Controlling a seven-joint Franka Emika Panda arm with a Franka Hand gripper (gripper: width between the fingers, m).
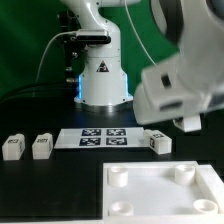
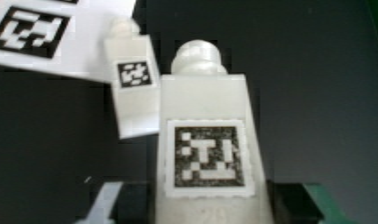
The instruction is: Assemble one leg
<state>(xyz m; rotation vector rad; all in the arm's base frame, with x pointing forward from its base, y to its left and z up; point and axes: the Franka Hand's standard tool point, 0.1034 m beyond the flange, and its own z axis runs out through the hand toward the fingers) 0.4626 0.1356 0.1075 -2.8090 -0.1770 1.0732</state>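
Note:
In the wrist view my gripper [image 2: 207, 203] is shut on a leg [image 2: 207, 120], a white block with a rounded peg at its far end and a square marker tag facing the camera. The dark fingers [image 2: 296, 202] press on both of its sides. A second leg [image 2: 133, 85] lies just beside it, tag up, near the marker board [image 2: 35, 35]. In the exterior view the gripper [image 1: 190, 123] hangs at the right, large and blurred, and the held leg shows just below its fingers. One leg [image 1: 158, 141] lies by the marker board's right end.
Two more legs [image 1: 12, 147] [image 1: 42, 147] lie at the exterior view's left. The marker board [image 1: 105, 137] lies in the middle before the robot base [image 1: 103, 75]. A large white square panel [image 1: 150, 195] with round corner sockets fills the front right.

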